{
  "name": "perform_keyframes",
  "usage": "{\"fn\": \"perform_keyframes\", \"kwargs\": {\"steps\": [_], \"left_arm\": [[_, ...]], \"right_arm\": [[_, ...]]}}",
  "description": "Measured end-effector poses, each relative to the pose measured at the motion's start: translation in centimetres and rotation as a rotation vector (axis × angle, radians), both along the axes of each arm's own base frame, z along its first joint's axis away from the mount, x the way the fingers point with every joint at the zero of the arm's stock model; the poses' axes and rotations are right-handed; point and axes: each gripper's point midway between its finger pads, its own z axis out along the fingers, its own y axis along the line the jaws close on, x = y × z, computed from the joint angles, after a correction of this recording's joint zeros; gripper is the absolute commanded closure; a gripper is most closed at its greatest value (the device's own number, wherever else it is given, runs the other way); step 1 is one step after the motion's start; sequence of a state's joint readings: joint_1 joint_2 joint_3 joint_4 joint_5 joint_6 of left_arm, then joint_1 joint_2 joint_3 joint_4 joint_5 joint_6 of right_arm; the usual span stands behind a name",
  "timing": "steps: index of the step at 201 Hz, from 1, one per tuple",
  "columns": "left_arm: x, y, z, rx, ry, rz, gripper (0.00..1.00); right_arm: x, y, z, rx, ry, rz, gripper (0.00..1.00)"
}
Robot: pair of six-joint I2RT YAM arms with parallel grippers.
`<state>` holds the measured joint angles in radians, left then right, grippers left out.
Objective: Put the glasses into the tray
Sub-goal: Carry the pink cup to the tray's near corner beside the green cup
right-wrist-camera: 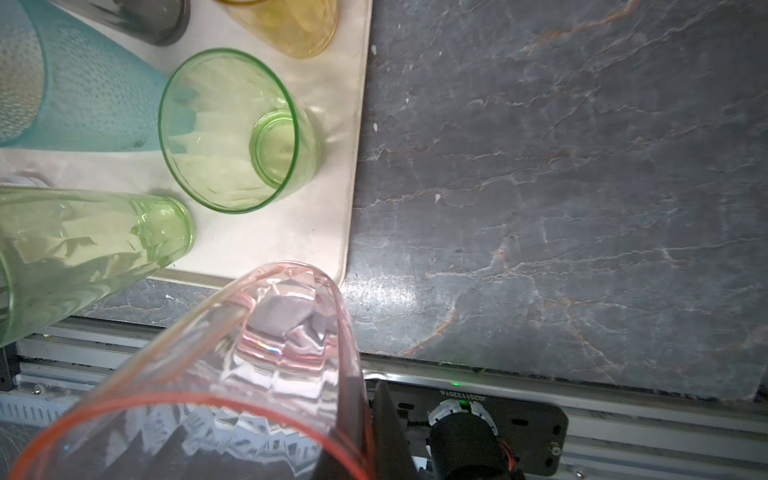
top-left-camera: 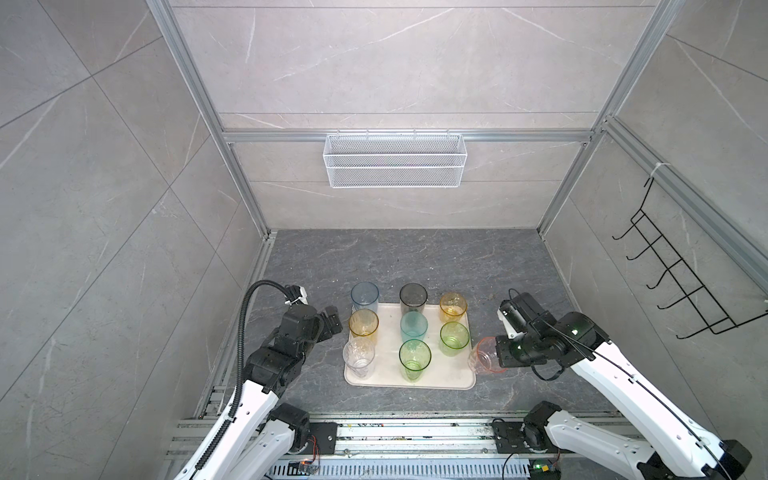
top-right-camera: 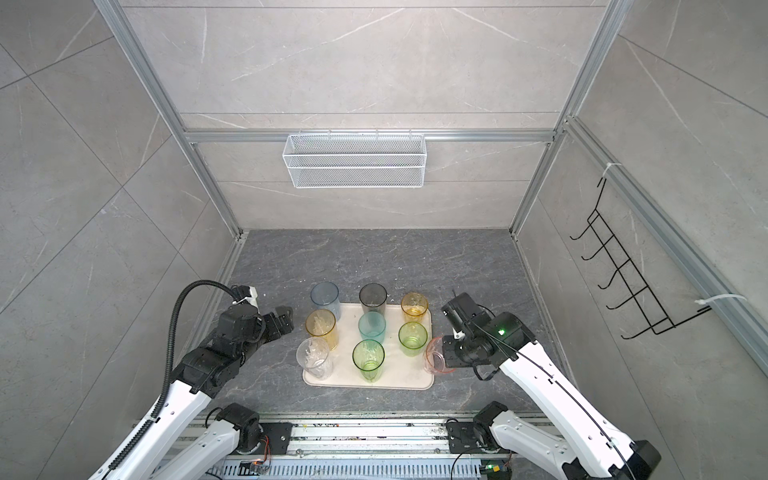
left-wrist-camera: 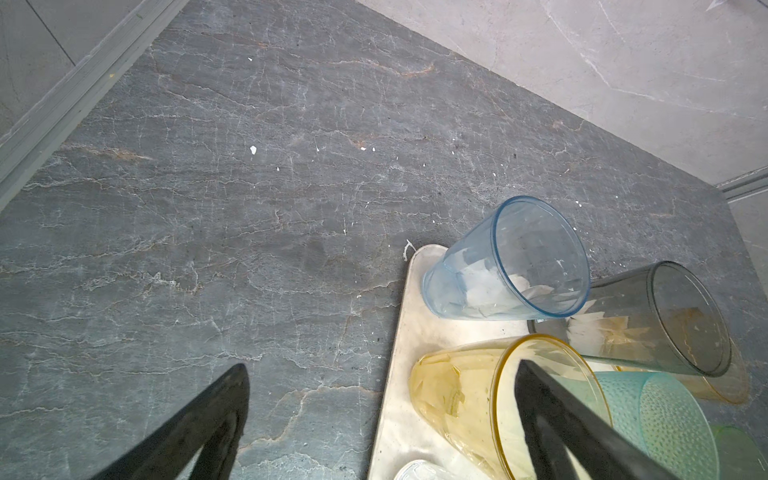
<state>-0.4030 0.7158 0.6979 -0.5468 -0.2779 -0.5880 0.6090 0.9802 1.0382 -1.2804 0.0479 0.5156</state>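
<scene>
On your left, the left gripper (top-left-camera: 332, 321) hangs with its jaws spread wide and nothing between them, just beside the left edge of the tray (top-left-camera: 440, 374); in the left wrist view one finger (left-wrist-camera: 552, 415) shows in front of the tall amber tumbler (left-wrist-camera: 457, 399). Moving across the tray, you have three columns of upright glasses. The left column is the clear tumbler (top-left-camera: 358, 356) nearest you, then the tall amber one, then the blue tumbler (top-left-camera: 365, 296) on the far corner. The middle column is the tall green tumbler (top-left-camera: 414, 357), the teal tumbler (top-left-camera: 414, 326) and the grey tumbler (top-left-camera: 413, 297). The right column is the short green tumbler (top-left-camera: 454, 337) and the short amber tumbler (top-left-camera: 453, 306). Just past the tray's right edge, your right gripper (top-left-camera: 496, 355) is pinched tight on the rim wall of the pink tumbler (top-left-camera: 482, 357), which it holds tilted by the near right corner, not set in the tray.
</scene>
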Motion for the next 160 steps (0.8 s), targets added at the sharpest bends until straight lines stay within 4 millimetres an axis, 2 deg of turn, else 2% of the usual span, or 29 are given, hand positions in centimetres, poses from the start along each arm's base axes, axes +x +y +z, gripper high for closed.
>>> {"fn": "perform_keyframes", "kwargs": {"steps": [85,106,160], "left_arm": [[0.1,0.0,0.3,-0.001,-0.002,0.000,0.00],[0.1,0.0,0.3,-0.001,-0.002,0.000,0.00],[0.1,0.0,0.3,-0.001,-0.002,0.000,0.00]], "right_arm": [[-1.0,5.6,-3.8,-0.072,0.042,0.107,1.00],[-0.9,6.2,-4.6,-0.090,0.046,0.104,1.00],[-0.5,6.2,-6.2,-0.115,0.048,0.078,1.00]]}}
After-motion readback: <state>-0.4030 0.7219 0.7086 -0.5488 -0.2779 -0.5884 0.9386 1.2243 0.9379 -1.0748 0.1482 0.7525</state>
